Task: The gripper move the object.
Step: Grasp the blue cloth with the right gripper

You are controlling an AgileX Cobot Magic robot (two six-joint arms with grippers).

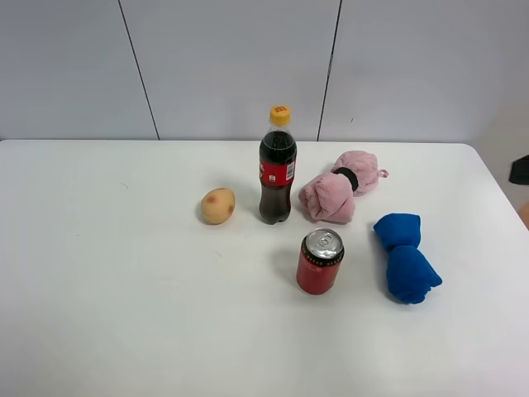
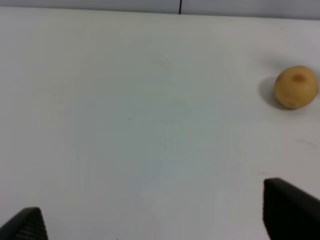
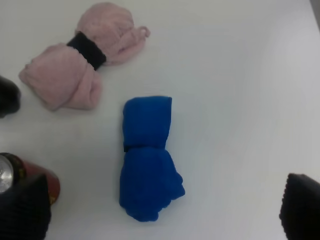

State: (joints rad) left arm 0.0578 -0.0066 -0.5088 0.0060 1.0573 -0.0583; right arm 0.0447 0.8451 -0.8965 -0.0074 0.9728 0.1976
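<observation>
The blue cloth bundle (image 1: 407,256) lies on the right of the white table (image 1: 124,289), just right of the red can (image 1: 320,263). The right gripper (image 3: 162,207) hangs off to the right of it with jaws spread wide. It should move over the bundle, descend, straddle the cinched waist, and close gently, staying clear of the can.

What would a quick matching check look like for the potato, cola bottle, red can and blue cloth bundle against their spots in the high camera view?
Things:
1. potato
2. cola bottle
3. red can
4. blue cloth bundle

Places:
A. farthest right of the group
B. upright, between the potato and the pink cloth bundle
C. farthest left of the group
D. silver top showing, just left of the blue cloth bundle

Pairs: 1-C, 2-B, 3-D, 4-A
</observation>
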